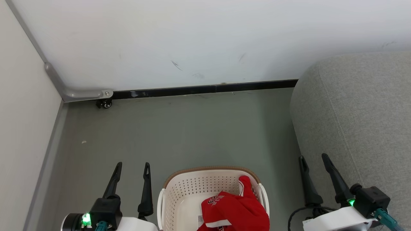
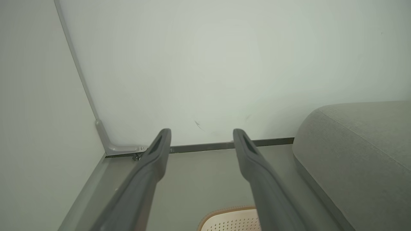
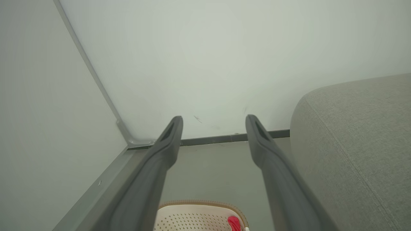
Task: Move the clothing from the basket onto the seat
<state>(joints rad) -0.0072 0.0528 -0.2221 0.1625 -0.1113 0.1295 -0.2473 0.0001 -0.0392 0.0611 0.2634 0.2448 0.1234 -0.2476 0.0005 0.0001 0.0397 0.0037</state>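
**Visitor:** What takes up most of the room?

**Onlooker:** A pale wall (image 1: 205, 38) runs across the far side. It meets the grey floor (image 1: 192, 128) at a dark skirting strip. On the right, the big grey woven seat (image 1: 359, 122) bulges in, with its rounded corner close to that wall.

**Visitor:** And the basket?

**Onlooker:** The cream basket (image 1: 192, 189), perforated and brown-rimmed, stands on the floor at the near edge. It sits between the robot's arms, left of the seat and apart from it.

**Visitor:** Where is the clothing?

**Onlooker:** The red clothing (image 1: 237, 211) is heaped inside the basket toward its right side. One fold rises against the right wall, and white trim and dark lettering show.

**Visitor:** The grippers?

**Onlooker:** The left gripper (image 1: 133, 164) hangs just left of the basket. The right gripper (image 1: 312, 156) hangs at the left edge of the seat. Both have their fingers spread wide and pointing at the far wall, and neither holds anything.

**Visitor:** Anything smaller?

**Onlooker:** A black caster (image 1: 105, 104) sits under a metal bracket (image 1: 80, 93) in the far left corner.
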